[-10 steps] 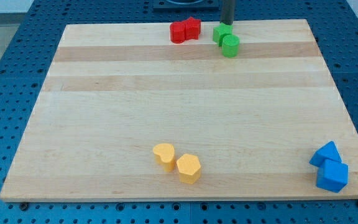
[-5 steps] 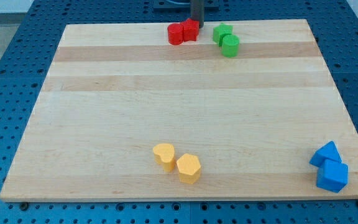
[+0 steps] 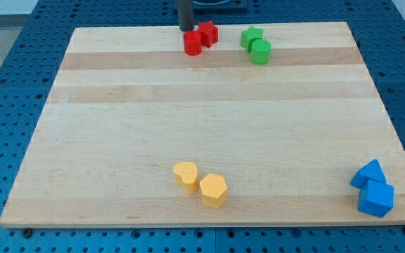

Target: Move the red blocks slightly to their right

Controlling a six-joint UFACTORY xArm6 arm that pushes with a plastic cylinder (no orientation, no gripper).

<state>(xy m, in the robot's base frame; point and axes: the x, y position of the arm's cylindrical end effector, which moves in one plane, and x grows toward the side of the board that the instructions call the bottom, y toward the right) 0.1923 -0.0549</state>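
Note:
Two red blocks sit at the board's top edge: a red cylinder (image 3: 193, 43) and a red star-shaped block (image 3: 207, 33) just to its upper right, touching it. My tip (image 3: 185, 29) is at the top edge, just above and left of the red cylinder, close to it or touching it. The rod rises out of the view's top.
Two green blocks (image 3: 252, 37) (image 3: 261, 51) sit right of the red ones. Two yellow blocks (image 3: 185, 175) (image 3: 213, 190) lie near the bottom centre. Two blue blocks (image 3: 368, 174) (image 3: 376, 199) lie at the bottom right corner. The wooden board (image 3: 209, 126) lies on a blue pegboard.
My tip has moved left along the top edge, from above the green blocks, past the red ones, to their left. The red blocks have shifted and turned slightly.

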